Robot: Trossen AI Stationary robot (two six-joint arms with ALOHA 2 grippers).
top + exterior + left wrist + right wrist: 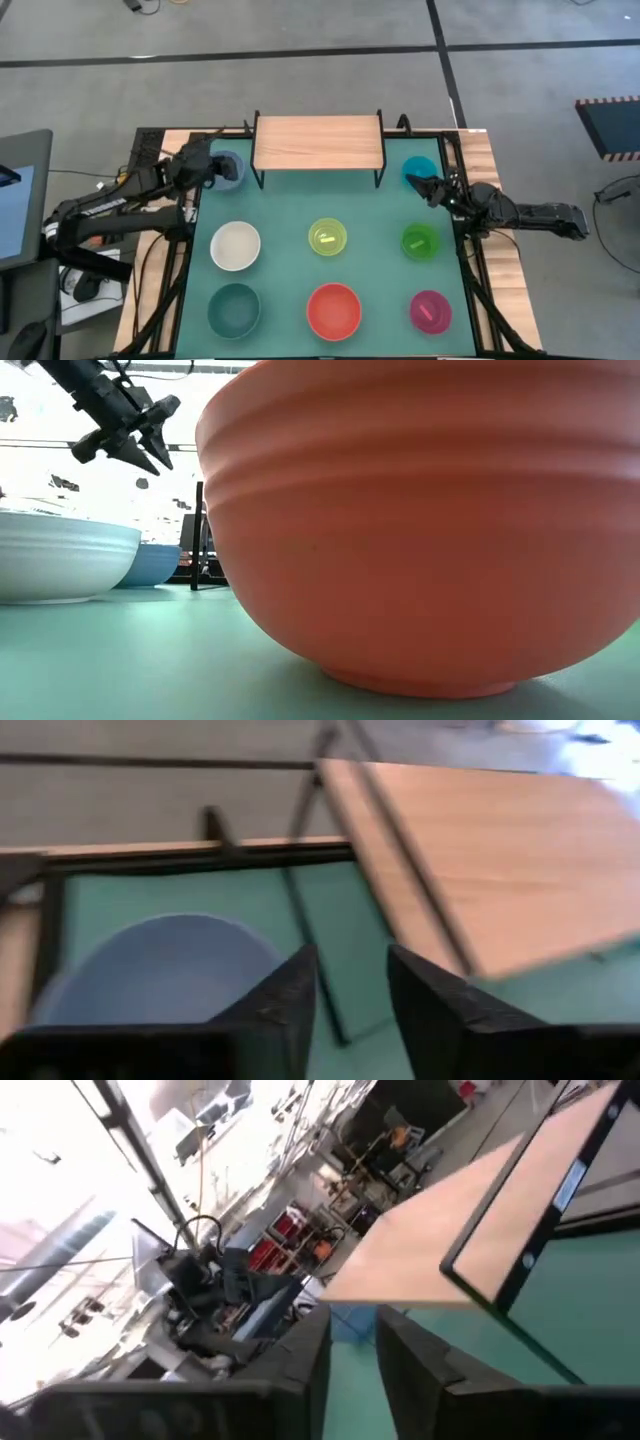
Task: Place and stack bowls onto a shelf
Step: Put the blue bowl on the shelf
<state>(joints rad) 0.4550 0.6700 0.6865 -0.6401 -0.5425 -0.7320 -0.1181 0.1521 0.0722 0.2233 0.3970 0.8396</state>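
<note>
The top of the shelf (318,142) is seen bare, so room is left above its planks, while the space beneath is bounded by thin black legs at the corners. The gap at the shelf's left end is taken up by the blue bowl (228,168) with the left gripper (212,166) over it, and the gap at its right end by the cyan bowl (419,171) with the right gripper (418,184) at its rim. Strips of open mat (285,200) are left between the shelf and the middle row formed by the white bowl (235,245), yellow-green bowl (327,238) and green bowl (419,241), and between neighbouring bowls, which are set well apart.
</note>
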